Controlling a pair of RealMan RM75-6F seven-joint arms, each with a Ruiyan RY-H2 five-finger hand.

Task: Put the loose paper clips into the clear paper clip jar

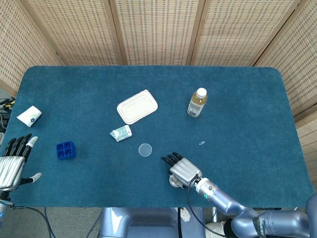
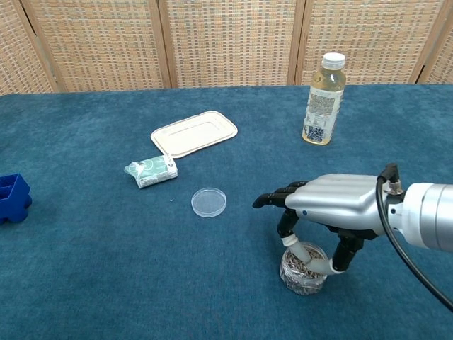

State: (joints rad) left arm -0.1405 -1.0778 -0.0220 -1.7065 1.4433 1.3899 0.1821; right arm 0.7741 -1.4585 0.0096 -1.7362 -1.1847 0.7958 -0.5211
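Note:
The clear paper clip jar (image 2: pixel 303 271) stands near the table's front edge, lidless and holding a heap of clips. My right hand (image 2: pixel 333 205) hovers right over it, palm down. Its thumb and a finger reach down and meet inside the jar. Whether a clip sits between them is hidden. In the head view the right hand (image 1: pixel 181 169) covers most of the jar (image 1: pixel 173 182). One loose paper clip (image 1: pixel 202 143) lies on the cloth behind and to the right of the hand. My left hand (image 1: pixel 15 161) hovers open at the table's left front corner.
The jar's round clear lid (image 2: pixel 209 202) lies flat left of the hand. A green packet (image 2: pixel 151 171), a white lidded tray (image 2: pixel 195 132) and a drink bottle (image 2: pixel 322 99) stand further back. A blue cube tray (image 1: pixel 66 149) and a small white box (image 1: pixel 29 115) sit at the left.

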